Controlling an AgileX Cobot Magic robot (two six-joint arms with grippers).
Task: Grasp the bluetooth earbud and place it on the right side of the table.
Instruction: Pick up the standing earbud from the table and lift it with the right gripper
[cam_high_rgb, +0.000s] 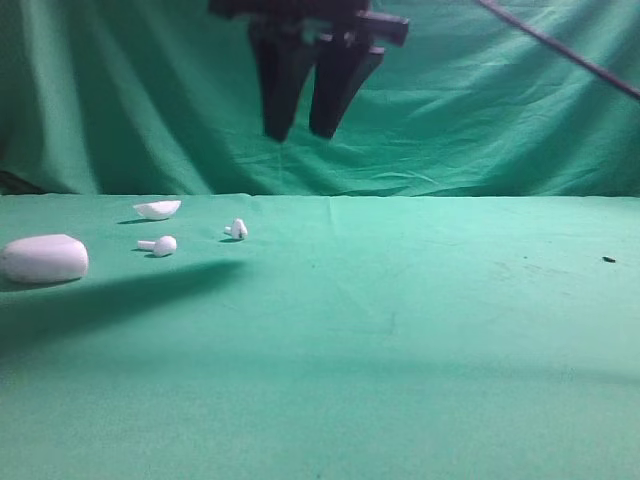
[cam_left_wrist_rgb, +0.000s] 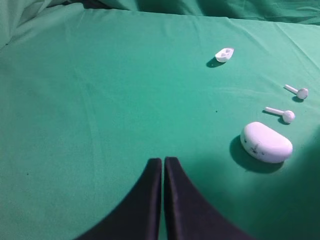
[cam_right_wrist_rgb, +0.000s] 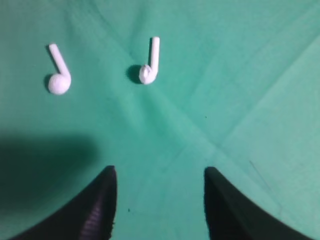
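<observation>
A: Green table, bare cloth stretching right of the case?
B: Yes. Bluetooth earbud lies right of the case; right gripper jaws wide, empty; left gripper jaws closed, empty.

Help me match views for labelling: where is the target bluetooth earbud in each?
Exterior high: bluetooth earbud left of centre, the rightmost white item.
Left wrist: near the right edge, the farther of two earbuds.
Right wrist: upper middle.
Shared landmark: twin earbud beside it.
</observation>
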